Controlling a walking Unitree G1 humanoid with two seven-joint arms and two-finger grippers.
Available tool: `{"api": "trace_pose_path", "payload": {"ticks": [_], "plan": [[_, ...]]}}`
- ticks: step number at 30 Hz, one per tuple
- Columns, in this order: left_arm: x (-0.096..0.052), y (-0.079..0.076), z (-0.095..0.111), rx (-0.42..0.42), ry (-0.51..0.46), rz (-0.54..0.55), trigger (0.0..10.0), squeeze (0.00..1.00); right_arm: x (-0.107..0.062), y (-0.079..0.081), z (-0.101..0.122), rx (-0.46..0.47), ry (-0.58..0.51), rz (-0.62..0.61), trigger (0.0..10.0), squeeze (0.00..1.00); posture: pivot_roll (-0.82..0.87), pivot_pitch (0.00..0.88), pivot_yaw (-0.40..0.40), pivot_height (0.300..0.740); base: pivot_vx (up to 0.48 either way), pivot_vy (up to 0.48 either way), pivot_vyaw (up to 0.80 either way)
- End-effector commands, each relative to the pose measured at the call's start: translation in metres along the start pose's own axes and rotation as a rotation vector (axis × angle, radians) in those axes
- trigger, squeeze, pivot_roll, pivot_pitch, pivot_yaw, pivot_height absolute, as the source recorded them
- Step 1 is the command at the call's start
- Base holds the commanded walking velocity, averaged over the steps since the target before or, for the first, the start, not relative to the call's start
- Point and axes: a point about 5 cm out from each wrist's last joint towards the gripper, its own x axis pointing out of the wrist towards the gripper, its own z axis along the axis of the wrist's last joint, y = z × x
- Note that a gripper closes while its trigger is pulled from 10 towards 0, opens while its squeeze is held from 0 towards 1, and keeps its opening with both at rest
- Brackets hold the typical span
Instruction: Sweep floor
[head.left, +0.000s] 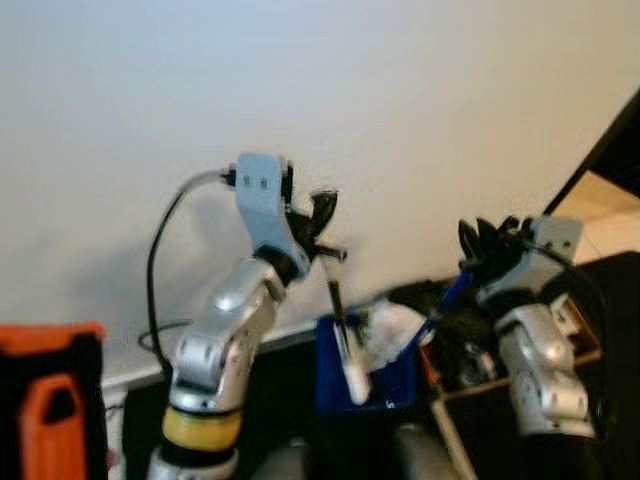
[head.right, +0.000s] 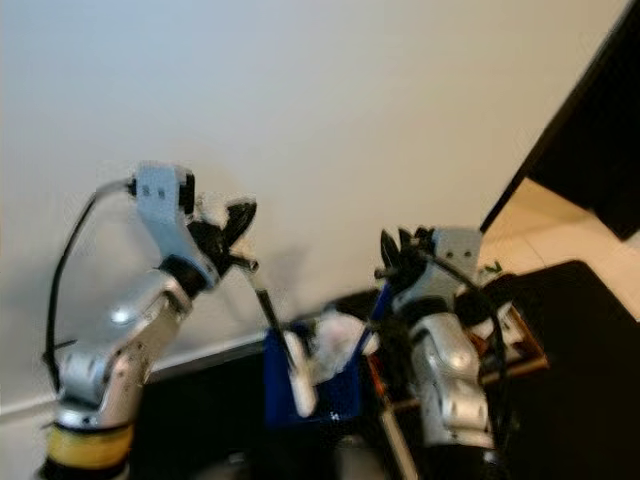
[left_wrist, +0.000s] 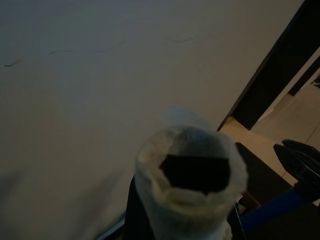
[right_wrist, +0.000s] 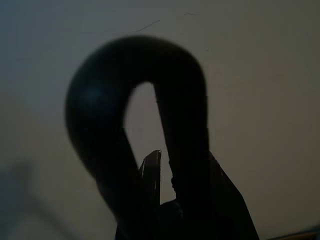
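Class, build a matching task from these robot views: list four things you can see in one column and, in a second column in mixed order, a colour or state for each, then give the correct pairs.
Things:
1. left gripper
2. right gripper
3. dustpan
4. orange object

Descriptions:
A. blue, low between the two arms, white scraps in it
B. shut on a thin dark brush handle that slants down to a white end
C. at the picture's lower left edge, beside the left arm
D. shut on a blue handle with a black loop at its top

Pairs: 1-B, 2-D, 3-A, 4-C
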Motion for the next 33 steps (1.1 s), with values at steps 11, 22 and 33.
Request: {"api": "trace_pose_path", "payload": {"ticks": [11,22,33], "plan": [[0.000,-0.002,-0.003,0.007,0.017,-0.007,10.0,0.00,0.000,0.000,0.007,0.011,-0.032,0.010,10.0,0.00,0.10,0.130,0.050,0.740,0.000,0.000,-0.76],[-0.001,-0.002,-0.004,0.010,0.021,-0.002,10.0,0.00,-0.001,0.002,0.005,0.001,-0.025,0.016,10.0,0.00,0.11,0.134,0.053,0.740,0.000,0.000,-0.27],[-0.001,0.000,-0.009,0.020,0.043,0.007,10.0,0.00,-0.001,0.003,-0.005,-0.009,0.015,0.028,10.0,0.00,0.11,0.142,0.057,0.740,0.000,0.000,0.00]]}}
